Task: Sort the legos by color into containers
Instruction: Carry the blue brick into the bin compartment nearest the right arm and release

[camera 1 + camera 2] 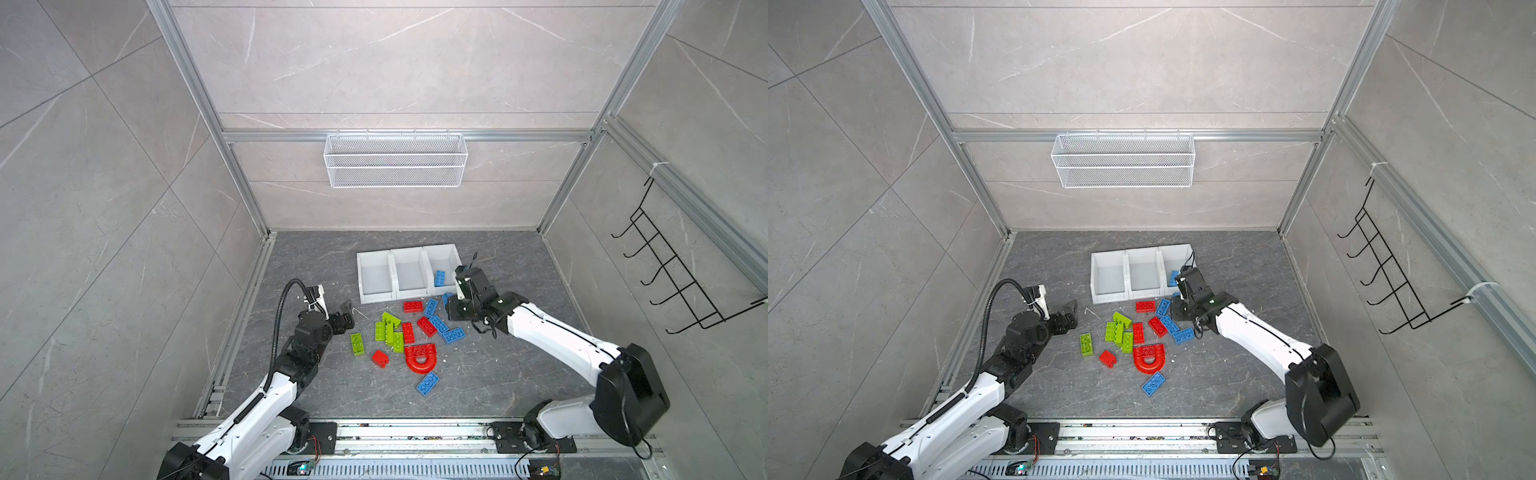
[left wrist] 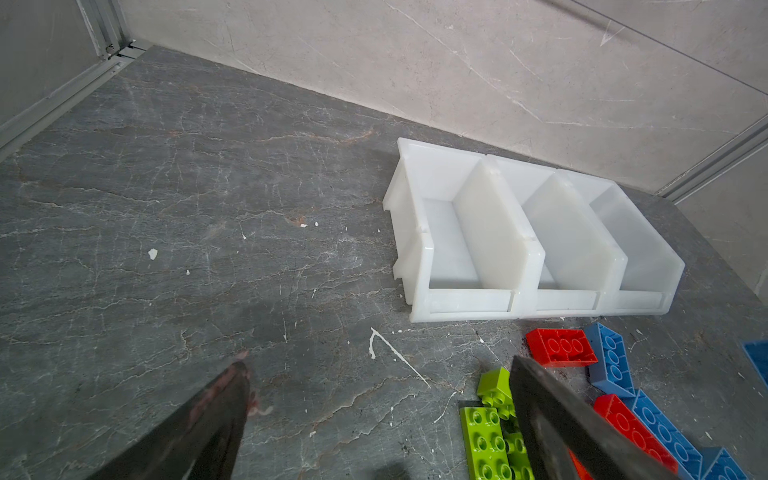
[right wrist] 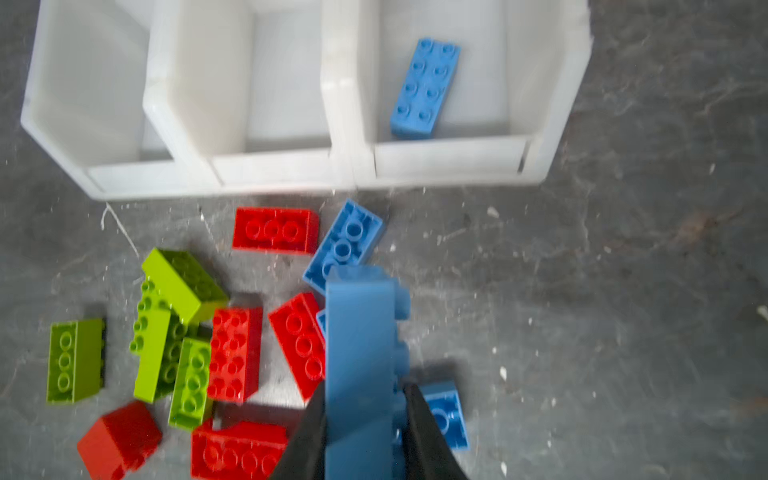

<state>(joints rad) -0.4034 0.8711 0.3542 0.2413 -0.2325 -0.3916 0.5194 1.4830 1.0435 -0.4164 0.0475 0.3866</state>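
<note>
- Overhead, in both top views, the containers [image 1: 376, 297] [image 1: 1109, 298] sat just below the frame's centre, with a binned blue brick [image 1: 439, 278] [image 1: 1173, 277] in the rightmost bin.
- The loose legos [image 1: 409, 332] [image 1: 1138, 332] lay scattered below the bins, with the red arch [image 1: 422, 358] [image 1: 1149, 360] at the lower side of the pile.
- The right gripper [image 1: 449, 304] [image 1: 1177, 306] was clamped on a held blue brick [image 1: 446, 297] [image 1: 1176, 295], right of the pile and just below the rightmost bin's front.
- The left gripper [image 1: 347, 313] [image 1: 1069, 316] was spread wide and empty, left of the green bricks [image 1: 388, 330] [image 1: 1119, 332].
- From the left wrist view, the left gripper [image 2: 378, 363] was splayed over bare floor [image 2: 166, 208]. Green bricks [image 2: 486, 440] lay beside one finger, and the containers [image 2: 469, 307] stood well beyond.
- From the right wrist view, the right gripper [image 3: 363, 399] pinched the held blue brick [image 3: 361, 332] by its long sides. It jutted past the tips toward the containers [image 3: 270, 166], where the binned blue brick [image 3: 426, 87] lay.
</note>
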